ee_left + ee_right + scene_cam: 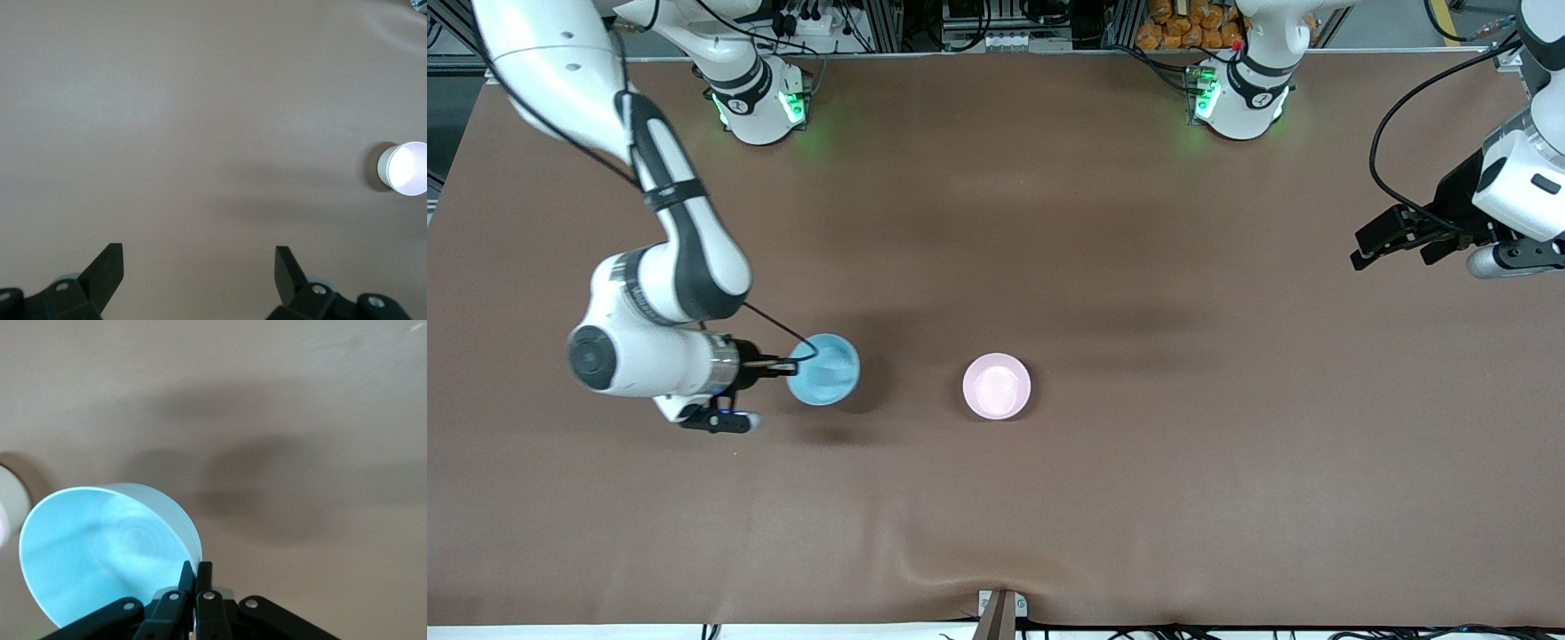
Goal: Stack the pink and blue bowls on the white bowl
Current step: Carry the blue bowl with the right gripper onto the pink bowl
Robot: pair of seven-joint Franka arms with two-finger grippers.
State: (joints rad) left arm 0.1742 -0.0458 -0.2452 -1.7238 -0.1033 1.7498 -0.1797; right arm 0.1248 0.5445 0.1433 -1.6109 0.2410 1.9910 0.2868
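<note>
Front view: right gripper (787,365) clenched on blue bowl (824,370) rim, mid-left; pink bowl (997,386) centre, well apart; left gripper (1392,242) released, waiting at right edge.

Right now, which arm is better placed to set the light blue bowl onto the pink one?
Right. The right gripper is shut on the glossy light blue bowl, beside the pale pink bowl. The left gripper waits open at the table's end.

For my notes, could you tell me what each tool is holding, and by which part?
The right tool pinches the blue bowl by its rim; the left tool is open, holding nothing.
</note>
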